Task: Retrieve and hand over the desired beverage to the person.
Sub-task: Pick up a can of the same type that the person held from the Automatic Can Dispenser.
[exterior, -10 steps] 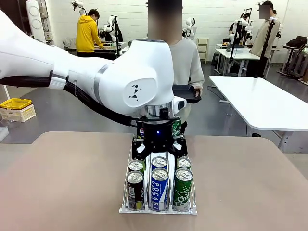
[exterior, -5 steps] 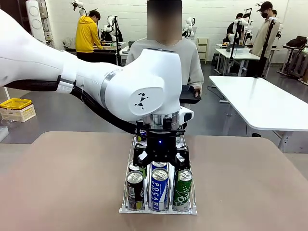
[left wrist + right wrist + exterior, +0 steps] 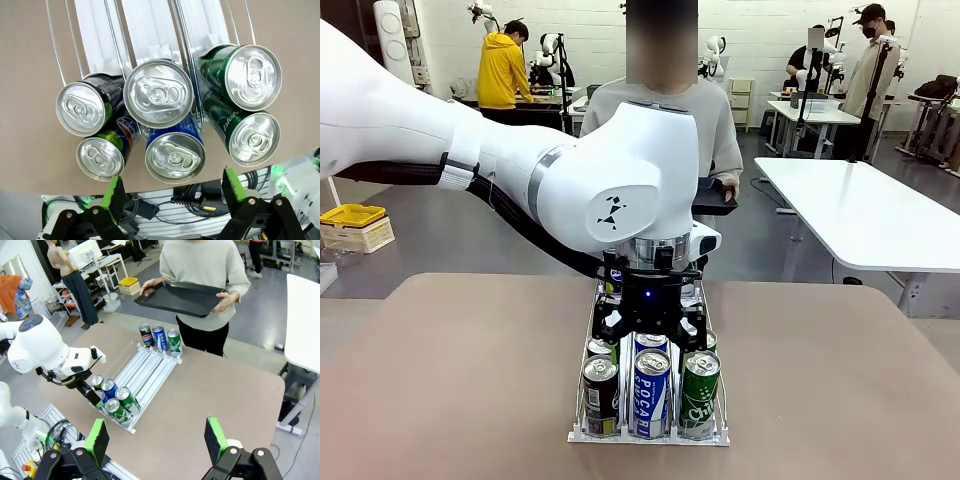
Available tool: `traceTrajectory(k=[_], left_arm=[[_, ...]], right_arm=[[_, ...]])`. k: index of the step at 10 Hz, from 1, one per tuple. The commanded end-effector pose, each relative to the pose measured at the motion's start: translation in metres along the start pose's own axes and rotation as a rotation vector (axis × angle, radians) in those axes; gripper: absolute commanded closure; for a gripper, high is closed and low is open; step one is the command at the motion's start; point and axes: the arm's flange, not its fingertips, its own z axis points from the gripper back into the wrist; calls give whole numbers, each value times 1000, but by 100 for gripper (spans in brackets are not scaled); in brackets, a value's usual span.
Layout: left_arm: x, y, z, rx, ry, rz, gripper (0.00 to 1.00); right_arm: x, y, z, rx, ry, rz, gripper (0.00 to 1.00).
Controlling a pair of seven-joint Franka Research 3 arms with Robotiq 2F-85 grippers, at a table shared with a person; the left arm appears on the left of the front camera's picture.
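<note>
While the left gripper (image 3: 650,330) hangs over the near end of the wire rack (image 3: 650,438) on the brown table (image 3: 470,380), its green-padded fingers stand wide apart and hold nothing. From the left wrist view the same gripper (image 3: 172,180) looks straight down on six cans (image 3: 158,93) packed in two rows of three, and a blue can (image 3: 175,155) in the middle lane lies between the two pads; whether either pad touches a can cannot be told. Black, blue and green cans make up the front row. Three more cans (image 3: 160,337) stand at the rack's far end, close to the person (image 3: 710,120), who stands at the far side of the table and holds a black tray (image 3: 182,297) in both hands. High above the table's near edge, the right gripper (image 3: 156,427) is likewise spread open and empty, well apart from the rack.
</note>
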Motion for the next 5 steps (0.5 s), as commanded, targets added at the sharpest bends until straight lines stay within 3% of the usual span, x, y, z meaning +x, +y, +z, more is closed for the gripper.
traceTrajectory(k=[1,5], left_arm=[[5,-4,-5,19,-9,29,0],[8,-8,-9,12,14,88,0]], right_arm=[[-1,0,-2,15,1,3,0],[-1,0,-2,15,1,3,0]])
